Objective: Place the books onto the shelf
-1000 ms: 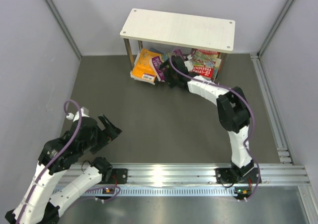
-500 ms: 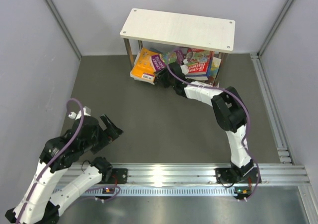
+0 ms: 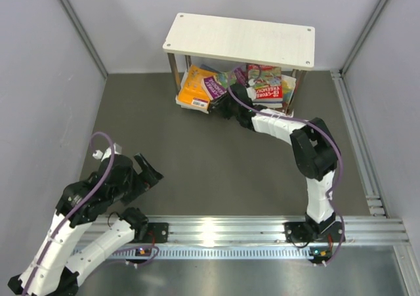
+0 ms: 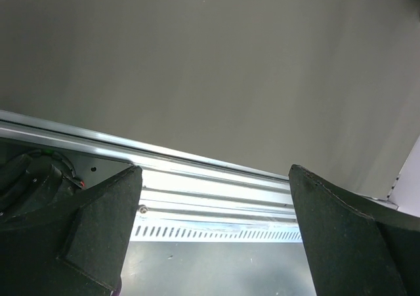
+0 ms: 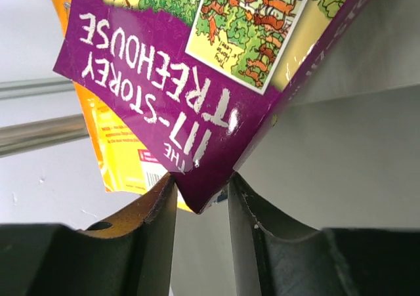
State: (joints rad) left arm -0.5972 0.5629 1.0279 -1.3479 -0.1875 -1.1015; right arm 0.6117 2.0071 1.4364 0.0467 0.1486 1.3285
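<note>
The shelf (image 3: 239, 40) stands at the back with several books piled untidily under its top board: an orange-yellow one (image 3: 194, 89), a purple one (image 3: 215, 86), a red one (image 3: 266, 89). My right gripper (image 3: 225, 103) reaches in at the shelf's front. In the right wrist view its jaws (image 5: 201, 191) pinch the lower corner of the purple book (image 5: 184, 79), both fingers touching it; the orange-yellow book (image 5: 121, 158) lies behind. My left gripper (image 3: 146, 171) hovers near the left base, open and holding nothing (image 4: 216, 230).
A metal shelf leg (image 5: 39, 135) runs at the left of the held book. An aluminium rail (image 3: 216, 230) crosses the near edge, also seen under the left fingers (image 4: 210, 184). Grey walls close in on both sides, with a side track (image 3: 357, 138) at the right.
The right jaws have closed from wide apart onto the purple book's corner. The book pile shifted and the shelf slid slightly to the right. The left arm barely moved.
</note>
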